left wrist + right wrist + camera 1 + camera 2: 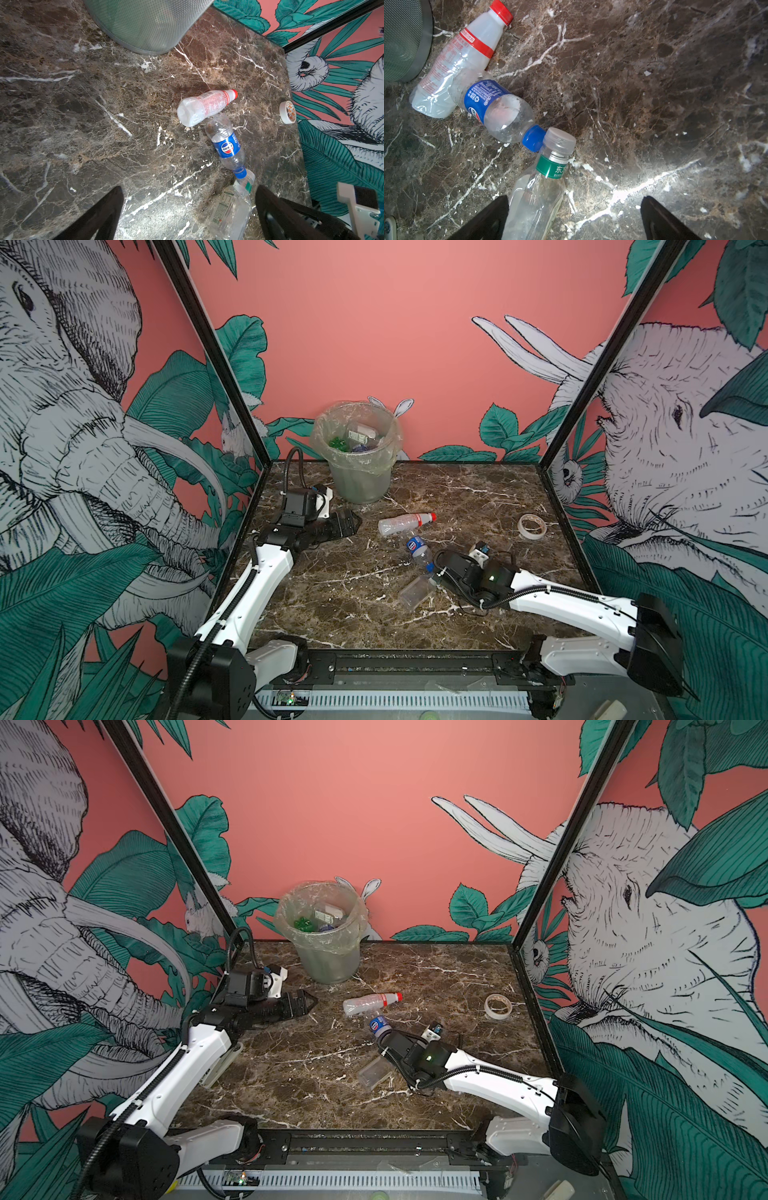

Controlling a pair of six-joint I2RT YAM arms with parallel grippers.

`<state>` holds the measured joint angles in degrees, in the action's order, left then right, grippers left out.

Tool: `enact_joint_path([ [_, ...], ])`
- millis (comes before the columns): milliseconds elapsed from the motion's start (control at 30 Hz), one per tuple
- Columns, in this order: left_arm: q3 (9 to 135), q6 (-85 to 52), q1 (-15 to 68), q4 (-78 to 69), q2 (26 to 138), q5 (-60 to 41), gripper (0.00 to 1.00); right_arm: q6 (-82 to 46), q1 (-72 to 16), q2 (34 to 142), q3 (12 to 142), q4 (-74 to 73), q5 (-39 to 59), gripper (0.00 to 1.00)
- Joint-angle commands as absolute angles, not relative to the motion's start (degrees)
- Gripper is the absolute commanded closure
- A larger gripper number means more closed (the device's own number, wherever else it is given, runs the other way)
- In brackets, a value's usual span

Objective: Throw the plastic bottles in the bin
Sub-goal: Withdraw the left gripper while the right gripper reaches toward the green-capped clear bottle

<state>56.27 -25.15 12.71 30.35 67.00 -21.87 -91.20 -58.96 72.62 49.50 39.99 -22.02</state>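
Hovering low over the counter (pixel 332 605), nearer its front edge than anything else, the right hand (pixel 574 200) stood wide and held nothing. The clear bottle (pixel 536 205) with the green neck band lay just inside one finger, not centred between the two. A closing from there would likely catch only its side, and the thin plastic (it looked empty) could squirt out or crumple.

Its cap touched the blue cap of the blue-labelled bottle (pixel 488 99), whose base lay against the red-capped bottle (pixel 450 60). A shove to the first would probably run through all three and scatter them.

Beyond, toward the left edge, the left hand (pixel 189 188) was wide too and empty, facing the same group. A ring of tape (pixel 532 526) sat by the right edge.

At the far edge, left of centre, the bin (pixel 359 485) stood upright with bottles already inside. Its loose liner (pixel 324 437) could snag a bottle released too low.

In both top views the right hand's fingertips were hidden beneath its own wrist. The clear bottle's base was cut off in the right wrist view. How many bottles the bin held I could not tell.
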Motion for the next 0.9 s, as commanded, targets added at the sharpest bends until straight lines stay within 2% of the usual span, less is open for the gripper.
enact_joint_path([
  [0,56.6,-23.03,12.74,33.22,66.22,-20.87,0.01,-100.03,-59.72,74.65,48.78,38.27,-22.26,0.01],
  [367,53.9,-23.73,12.72,32.08,63.8,-18.78,0.01,-102.42,-61.2,79.93,51.71,36.09,-18.68,0.01],
  [600,56.42,-21.35,12.74,34.81,63.82,-14.89,0.01,-106.61,-61.7,81.45,49.24,30.17,-16.92,0.01],
  [867,53.88,-20.48,12.74,35.78,60.85,-13.95,0.01,-108.09,-62.24,84.82,52.41,30.68,-18.64,0.01],
])
